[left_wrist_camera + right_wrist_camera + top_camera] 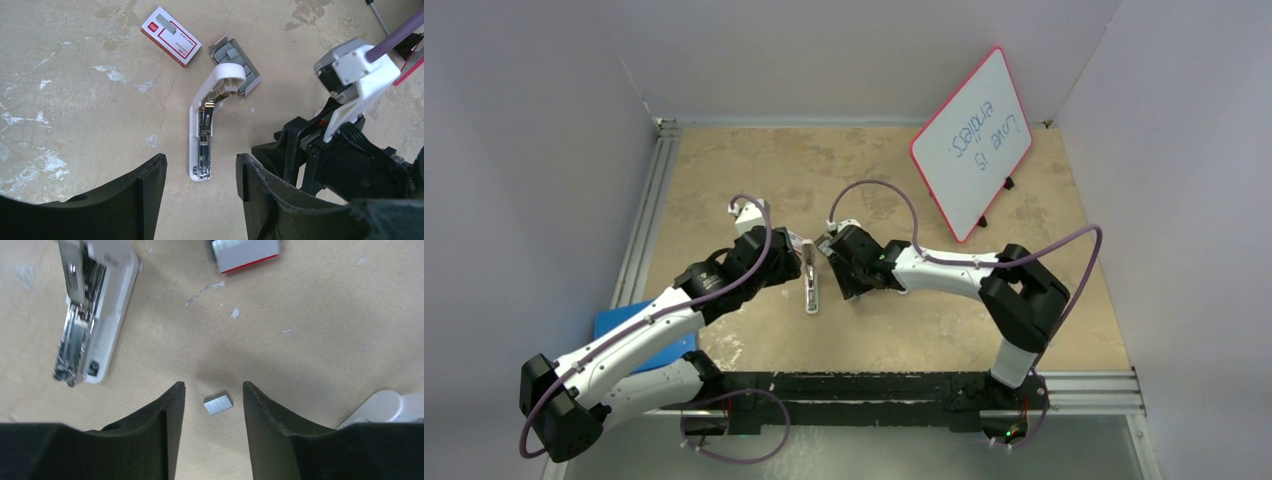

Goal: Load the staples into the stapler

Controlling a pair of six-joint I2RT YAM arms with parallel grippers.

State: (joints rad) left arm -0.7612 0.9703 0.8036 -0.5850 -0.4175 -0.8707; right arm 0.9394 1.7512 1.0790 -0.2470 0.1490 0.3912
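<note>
**Open stapler (pixel 201 140) lies mid-table between two parted grippers, a loose staple strip (pixel 218 403) nearby.**

The left gripper (pixel 200 162) hangs to the left of the stapler's far half, its black fingers apart and touching nothing. The right gripper (pixel 213 390) is also spread. The short grey strip lies flat on the table between its fingers, with a gap on either side. The stapler's white, round-ended lid is swung back, baring a shiny metal channel. In the left wrist view, the lid's tip overlaps the tray of grey staples (pixel 235 60), and the red-and-white sleeve (pixel 171 36) lies just beside. The mottled beige table (pixel 754 170) stretches open to the far wall. Metal rails (pixel 639 240) edge its left and near sides, and a tilted whiteboard (pixel 972 143) stands far right.
</note>
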